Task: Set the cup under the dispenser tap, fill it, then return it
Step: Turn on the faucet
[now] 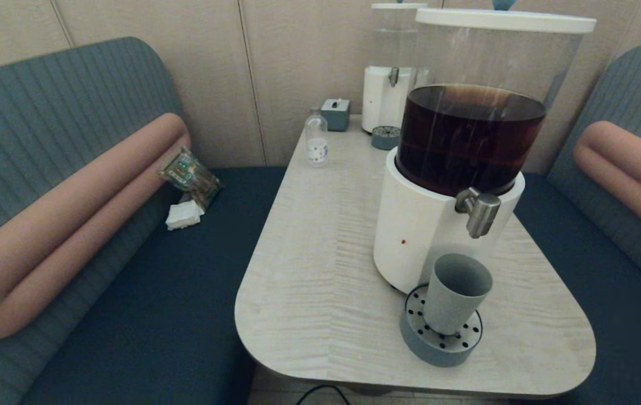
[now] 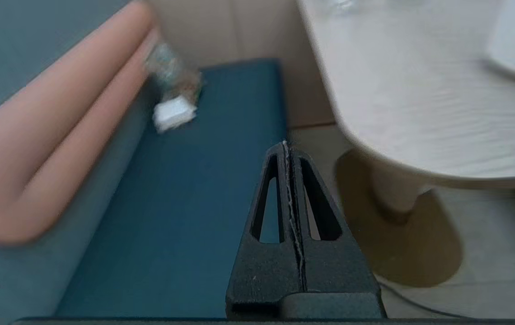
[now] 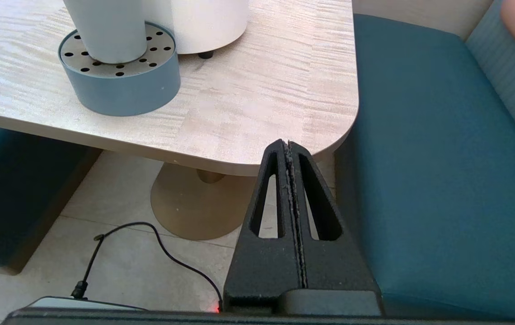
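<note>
The grey-green cup (image 1: 455, 292) stands upright on a round perforated drip tray (image 1: 439, 338), below the brushed-steel dispenser tap (image 1: 481, 211) of the big white-based dispenser (image 1: 421, 230) holding dark brown drink. The cup (image 3: 106, 28) and tray (image 3: 119, 74) also show in the right wrist view. My right gripper (image 3: 288, 143) is shut and empty, low off the table's near right corner. Beside the table's left edge my left gripper (image 2: 285, 144) hangs shut and empty over the bench seat. Neither arm appears in the head view.
A small clear bottle (image 1: 316, 138), a grey box (image 1: 335, 114) and a second dispenser of clear liquid (image 1: 391, 84) with its own drip tray (image 1: 385, 137) stand at the table's far end. Packets and napkins (image 1: 188, 185) lie on the left bench. A black cable (image 3: 149, 243) runs across the floor.
</note>
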